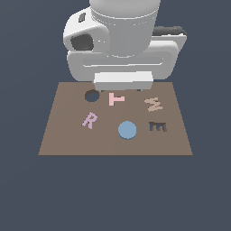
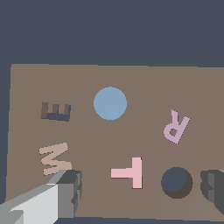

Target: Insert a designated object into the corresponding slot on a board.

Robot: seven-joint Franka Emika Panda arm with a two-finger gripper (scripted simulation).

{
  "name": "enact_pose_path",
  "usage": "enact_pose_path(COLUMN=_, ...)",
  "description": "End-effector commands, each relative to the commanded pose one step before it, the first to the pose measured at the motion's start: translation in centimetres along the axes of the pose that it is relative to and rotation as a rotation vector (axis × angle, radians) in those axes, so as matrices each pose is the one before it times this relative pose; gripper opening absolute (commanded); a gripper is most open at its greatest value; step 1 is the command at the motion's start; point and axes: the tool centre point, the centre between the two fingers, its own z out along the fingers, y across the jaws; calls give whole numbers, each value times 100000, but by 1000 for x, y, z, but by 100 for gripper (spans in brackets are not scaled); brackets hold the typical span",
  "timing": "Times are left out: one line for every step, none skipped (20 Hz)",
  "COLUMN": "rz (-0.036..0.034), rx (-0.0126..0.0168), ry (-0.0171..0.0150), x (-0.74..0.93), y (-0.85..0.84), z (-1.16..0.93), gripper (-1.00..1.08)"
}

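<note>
On the brown board [image 1: 58, 135], disc [image 1: 127, 130] lies flat near the front edge, slot [image 1: 92, 95] near the back edge. Tool [image 2: 142, 186] fingers apart, empty, above the back edge.

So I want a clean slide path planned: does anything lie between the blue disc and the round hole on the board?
The blue disc lies flat on the board; the round hole is diagonally away. The straight line between them passes between the pink T and the R, both close beside it. Nothing lies squarely on it.
</note>
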Motion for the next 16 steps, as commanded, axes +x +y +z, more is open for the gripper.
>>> enact_pose_path(rz=0, rx=0, ry=0, x=0, y=1, z=0, gripper=100)
enact_pose_path(rz=0, rx=0, ry=0, x=10, y=-9, z=21, gripper=100)
enact_pose_path(rz=0, rx=0, ry=0, x=30, y=-26, z=63, gripper=100)
enact_pose_path(rz=59, rx=-19, ry=-30, x=55, y=-10, z=123, gripper=100)
enact_pose_path(rz=60, rx=-17, ry=-30, x=75, y=-27, z=165, gripper=100)
enact_pose_path(rz=60, rx=-17, ry=-30, x=95, y=-44, z=206, gripper=100)
enact_pose_path(rz=60, rx=-17, ry=-30, x=115, y=-61, z=247, gripper=100)
enact_pose_path(rz=104, rx=-29, ry=-52, x=138, y=-53, z=302, gripper=100)
enact_pose_path(rz=104, rx=-30, ry=-52, x=157, y=-70, z=342, gripper=100)
enact_pose_path(rz=104, rx=-30, ry=-52, x=177, y=-87, z=382, gripper=100)
enact_pose_path(rz=146, rx=-42, ry=-74, x=200, y=-78, z=435, gripper=100)
enact_pose_path(rz=133, rx=-39, ry=-67, x=218, y=-102, z=469, gripper=100)
enact_pose_path(rz=158, rx=-46, ry=-80, x=240, y=-103, z=515, gripper=100)
enact_pose_path(rz=169, rx=-50, ry=-85, x=260, y=-113, z=555, gripper=100)
enact_pose_path(rz=189, rx=-56, ry=-95, x=281, y=-116, z=597, gripper=100)
enact_pose_path(rz=188, rx=-56, ry=-95, x=300, y=-131, z=631, gripper=100)
